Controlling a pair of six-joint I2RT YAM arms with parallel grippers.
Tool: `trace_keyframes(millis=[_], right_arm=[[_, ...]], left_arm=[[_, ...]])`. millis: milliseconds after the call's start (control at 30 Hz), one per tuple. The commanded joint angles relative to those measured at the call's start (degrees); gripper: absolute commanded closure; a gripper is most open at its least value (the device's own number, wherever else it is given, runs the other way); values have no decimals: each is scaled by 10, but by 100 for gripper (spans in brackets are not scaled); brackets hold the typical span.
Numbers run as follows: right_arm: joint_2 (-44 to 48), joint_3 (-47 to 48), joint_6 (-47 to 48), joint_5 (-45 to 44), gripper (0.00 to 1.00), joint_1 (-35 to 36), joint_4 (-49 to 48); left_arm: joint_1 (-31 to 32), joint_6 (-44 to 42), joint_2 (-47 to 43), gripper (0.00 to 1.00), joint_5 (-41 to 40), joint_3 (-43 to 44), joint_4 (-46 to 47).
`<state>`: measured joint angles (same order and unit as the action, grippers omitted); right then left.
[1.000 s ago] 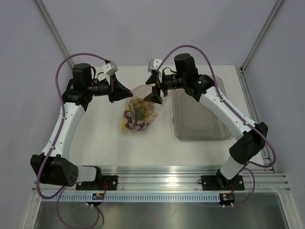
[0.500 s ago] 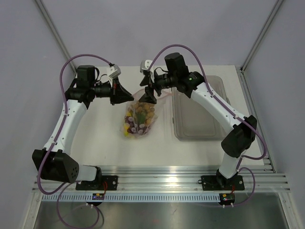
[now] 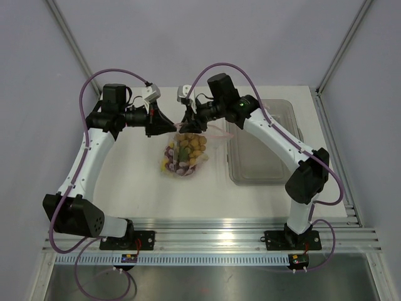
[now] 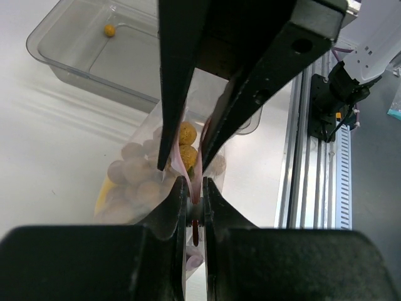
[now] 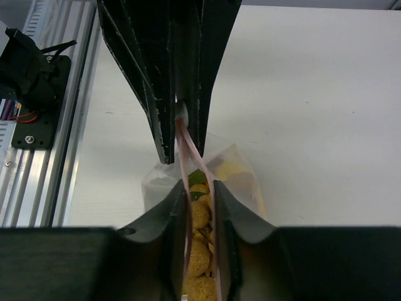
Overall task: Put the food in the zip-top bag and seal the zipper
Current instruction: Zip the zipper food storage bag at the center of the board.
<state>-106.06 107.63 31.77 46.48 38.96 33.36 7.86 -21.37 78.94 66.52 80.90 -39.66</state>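
One clear zip-top bag [image 3: 183,153] sits near the middle of the bench [image 3: 125,169]. Its mouth edge is lifted at the far end, and its long axis runs from that edge back toward the arm bases, the closed bottom sagging low. Inside, tan-orange round fruits [image 3: 193,145] fill the upper part, dark red grapes [image 3: 177,165] lie lower, and a bit of yellow from the bananas [image 3: 164,165] shows at the lower left corner. Along the raised edge the pink-red zipper [image 5: 183,150] runs left to right between the two arms, and its free end trails off toward the right. The left pincer [image 4: 195,188] is clenched flat on that strip at the bag's left corner. Facing it almost tip to tip, the right pincer [image 5: 199,191] straddles the same strip just beside it. Its jaws are narrow but apart, with the two pink lips between them; whether the pads already pinch the strip cannot be told. To the right of the bag, well clear of it, a rigid clear rectangular tray [image 3: 276,163] lies on the bench with a small orange ball [image 4: 109,29] in it.
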Motion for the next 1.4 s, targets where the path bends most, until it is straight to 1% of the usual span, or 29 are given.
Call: trace_keyframes(millis=[0,33,133,167,267,300,333,400,500,533,567,600,633,667,733,767,867,967,1000,1100,1167,1200,1267,1367], right_arm=[[3,23,-1,0,72,4,3],[7,21,-4,-2,85,4,-1],[17,3,-13,-6,100,4,-25],[21,-10,-14,-7,100,4,-32],[32,-33,-17,-10,100,4,-60],[35,-36,-18,-11,100,5,-66],[37,-38,-18,-13,100,4,-66],[38,-43,-17,-16,100,5,-66],[45,-52,-18,-18,100,4,-73],[47,-55,-20,-18,100,4,-77],[49,-60,-24,-17,100,3,-85],[51,-62,-27,-15,100,2,-89],[51,-64,-29,-13,100,2,-93],[52,-64,-33,-10,100,0,-96],[53,-65,-36,-4,100,-5,-99],[53,-65,-36,-3,100,-6,-100],[53,-65,-38,4,100,-10,-102],[54,-66,-42,9,100,-11,-105],[56,-66,-42,12,100,-11,-107],[59,-67,-43,13,100,-11,-106],[61,-72,-41,13,100,-11,-105],[63,-72,-40,13,100,-11,-106],[62,-72,-39,14,100,-11,-107],[61,-71,-41,18,100,-11,-108]], left_arm=[[2,-17,-2,100,26,36,10],[2,-17,-3,100,24,36,11],[2,-15,-4,100,15,36,11],[2,-11,-4,80,12,37,10],[2,-11,-12,32,-7,38,4],[2,-12,-19,27,-18,36,5],[1,-14,-26,25,-46,34,5],[-4,-22,-59,24,-74,14,24],[-26,-7,-127,24,-118,-57,98],[-33,13,-148,24,-123,-82,155],[-40,17,-186,24,-126,-136,186],[-48,15,-210,25,-130,-166,216],[-49,13,-229,25,-136,-194,276],[-49,11,-264,24,-145,-250,306],[-50,4,-285,25,-145,-288,348],[-50,2,-289,26,-135,-301,351],[-50,14,-270,30,-118,-304,353],[-50,47,-229,35,-83,-296,383],[-50,57,-219,35,-77,-297,409],[-50,72,-196,35,-75,-298,439],[-50,80,-188,34,-72,-298,448],[-50,89,-186,34,-68,-298,468],[-50,98,-174,34,-60,-292,470],[-50,110,-151,39,-38,-275,467]])
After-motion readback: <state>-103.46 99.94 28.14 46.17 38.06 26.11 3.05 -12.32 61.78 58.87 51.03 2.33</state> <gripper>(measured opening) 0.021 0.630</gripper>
